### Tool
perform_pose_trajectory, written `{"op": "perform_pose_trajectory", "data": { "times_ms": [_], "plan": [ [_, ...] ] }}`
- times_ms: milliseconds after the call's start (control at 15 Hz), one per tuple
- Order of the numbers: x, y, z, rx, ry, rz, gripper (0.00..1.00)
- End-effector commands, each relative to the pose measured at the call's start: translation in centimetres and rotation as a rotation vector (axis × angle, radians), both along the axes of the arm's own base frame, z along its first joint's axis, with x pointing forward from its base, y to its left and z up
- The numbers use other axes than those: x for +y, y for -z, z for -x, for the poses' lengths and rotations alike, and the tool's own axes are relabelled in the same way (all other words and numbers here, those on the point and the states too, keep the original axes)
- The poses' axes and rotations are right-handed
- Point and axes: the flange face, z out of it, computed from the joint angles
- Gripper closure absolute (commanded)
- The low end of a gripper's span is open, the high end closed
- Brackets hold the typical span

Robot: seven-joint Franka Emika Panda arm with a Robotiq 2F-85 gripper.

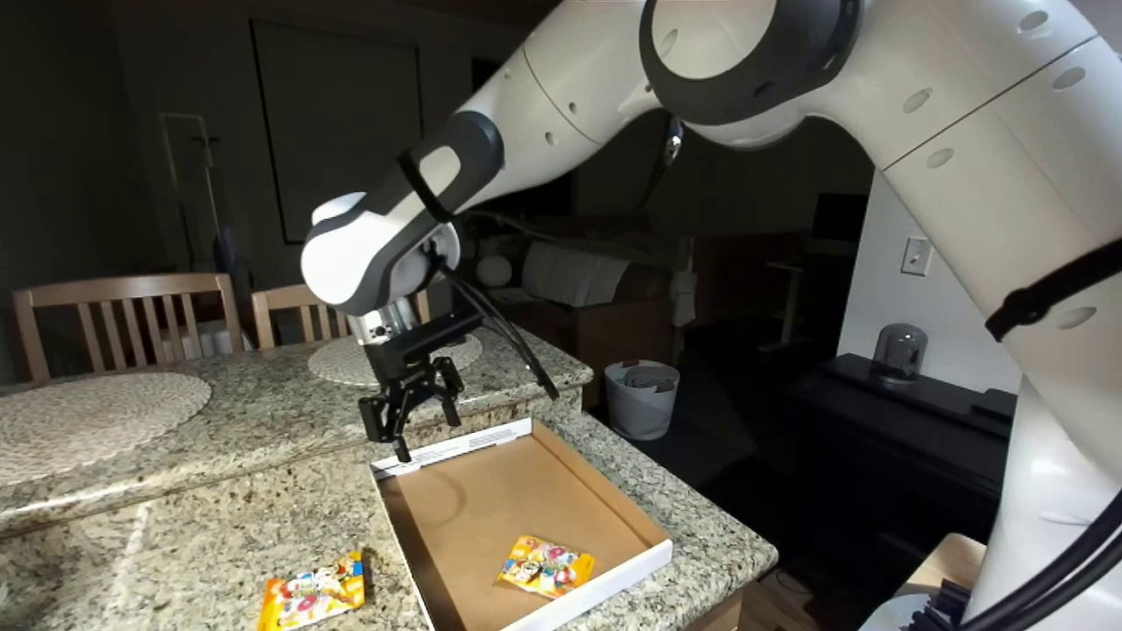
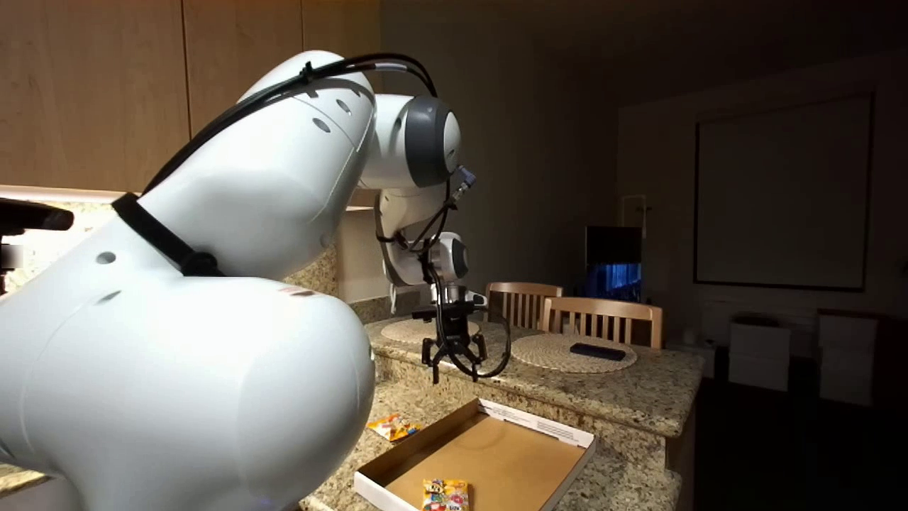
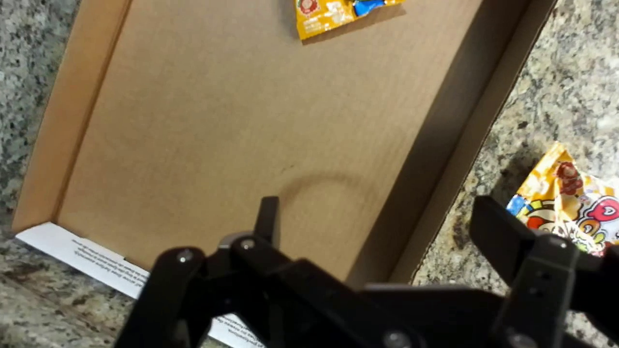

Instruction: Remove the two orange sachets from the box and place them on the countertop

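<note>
The cardboard box (image 1: 473, 504) lies on the speckled countertop (image 1: 210, 535); it also shows in the other views (image 2: 504, 454) (image 3: 217, 121). One orange sachet (image 1: 548, 565) lies inside the box, toward the end away from the raised ledge; it shows too in an exterior view (image 2: 445, 495) and, cut off at the top, in the wrist view (image 3: 333, 18). The other orange sachet (image 1: 314, 594) (image 2: 394, 427) (image 3: 570, 203) lies on the countertop beside the box. My gripper (image 1: 428, 436) is open and empty, above the box's ledge-side end (image 2: 455, 377) (image 3: 377, 208).
A raised granite ledge (image 1: 263, 456) runs behind the box, with round placemats (image 1: 96, 421) on it. A dark phone (image 2: 597, 352) lies on a placemat. Wooden chairs (image 2: 603, 316) stand behind the ledge. A cable (image 2: 507, 348) loops beside the gripper.
</note>
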Motion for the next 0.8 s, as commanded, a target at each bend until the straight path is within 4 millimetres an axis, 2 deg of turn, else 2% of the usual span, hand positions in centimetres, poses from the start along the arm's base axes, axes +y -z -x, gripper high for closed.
{"op": "perform_pose_trajectory", "data": {
  "times_ms": [0,467,733],
  "plan": [
    [-3.7,0.2,2.0,-0.034,0.083,-0.14,0.0],
    [-11.3,4.3,5.0,-0.206,0.377,-0.357,0.0],
    [-12.8,6.9,7.2,-0.13,0.394,-0.347,0.0]
  ]
}}
